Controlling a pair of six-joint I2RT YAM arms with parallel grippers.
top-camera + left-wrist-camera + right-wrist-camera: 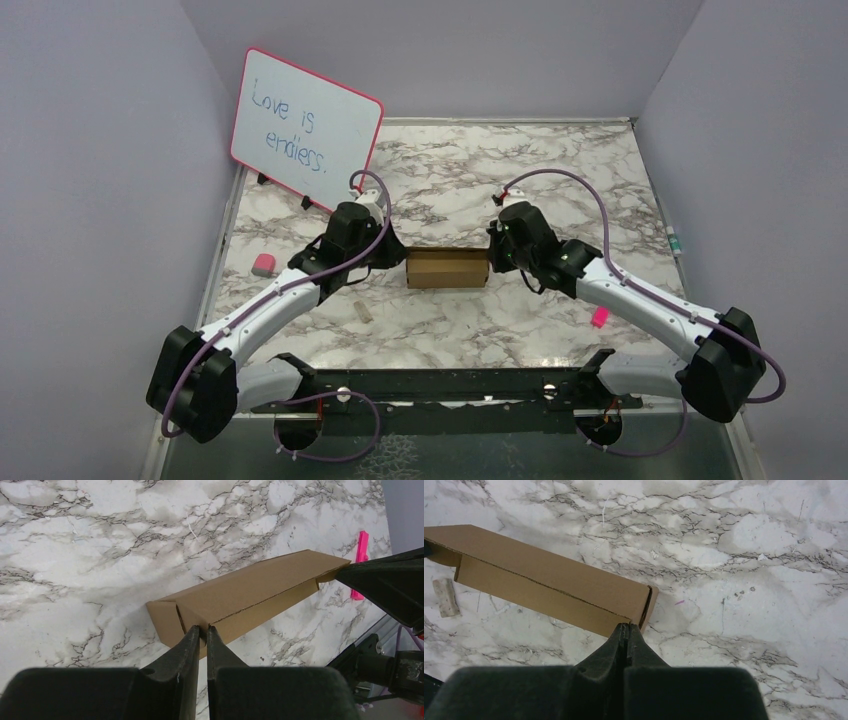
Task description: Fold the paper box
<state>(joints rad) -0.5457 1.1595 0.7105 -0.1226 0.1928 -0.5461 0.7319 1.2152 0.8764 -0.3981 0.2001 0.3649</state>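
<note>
Paper box (447, 268) sits folded into a brown carton, lid still raised, mid marble table (560, 180), between both arms. Left gripper (203, 630) is nearly closed, a thin gap left, at the left corner of the box's raised lid. Right gripper (626, 628) has its fingers pressed together at the right end; can't tell if cardboard is caught.

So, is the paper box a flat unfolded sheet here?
No, the paper box is folded up into a long rectangular block, with no flaps lying spread out.
</note>
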